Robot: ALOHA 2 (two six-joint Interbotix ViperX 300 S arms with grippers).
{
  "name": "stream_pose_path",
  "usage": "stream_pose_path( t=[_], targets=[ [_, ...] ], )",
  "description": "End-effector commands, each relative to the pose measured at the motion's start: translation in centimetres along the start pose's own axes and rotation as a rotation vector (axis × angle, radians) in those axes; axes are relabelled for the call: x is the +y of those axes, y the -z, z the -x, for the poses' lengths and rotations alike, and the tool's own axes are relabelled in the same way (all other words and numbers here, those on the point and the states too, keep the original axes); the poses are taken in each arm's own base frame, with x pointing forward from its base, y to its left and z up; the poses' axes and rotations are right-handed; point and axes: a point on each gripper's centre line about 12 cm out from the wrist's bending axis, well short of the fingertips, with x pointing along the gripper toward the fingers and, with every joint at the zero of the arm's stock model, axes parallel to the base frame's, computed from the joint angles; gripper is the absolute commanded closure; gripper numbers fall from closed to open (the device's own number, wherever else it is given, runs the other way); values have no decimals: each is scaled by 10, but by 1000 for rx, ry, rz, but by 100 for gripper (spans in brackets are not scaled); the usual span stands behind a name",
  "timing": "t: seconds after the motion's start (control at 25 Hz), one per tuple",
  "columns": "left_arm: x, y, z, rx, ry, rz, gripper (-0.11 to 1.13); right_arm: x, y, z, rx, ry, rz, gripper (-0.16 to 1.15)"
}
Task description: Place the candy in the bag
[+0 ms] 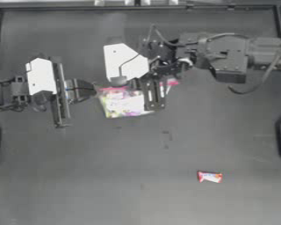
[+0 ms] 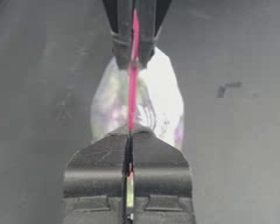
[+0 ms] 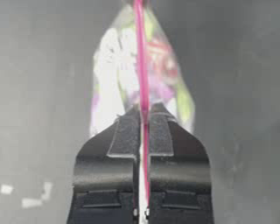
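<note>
Table [image 1: 78,176] dark, bare across most of its front. Bag [image 1: 122,103] sits mid-table toward the back, held up by its pink strip [image 2: 133,87] between both arms. L gripper [image 2: 129,131] clamped tight on one end of the strip; R gripper [image 3: 143,109] clamped tight partway along it, jaws pressed together w/ pink showing between. Candy [image 1: 210,176] lies flat on table, well apart from bag, toward front right.

— Two arms, white housings over dark grey joints, thin black cables looping along the right one.
— Dark ribbed pads [image 3: 124,140] on matte black jaws (scuffed, lightly scratched), moulded recesses below.
</note>
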Motion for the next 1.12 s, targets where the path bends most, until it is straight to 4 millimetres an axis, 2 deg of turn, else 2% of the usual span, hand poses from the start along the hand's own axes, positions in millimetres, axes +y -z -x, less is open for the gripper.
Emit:
stream_pose_path(
  t=[0.04,1.12],
  targets=[
    [2,-12,5,-45,-7,2,99,-10,7,19,-25,33,-29,84],
    [2,-9,0,-27,-5,3,99,-6,60,43,-5,65,-138,84]
  ],
)
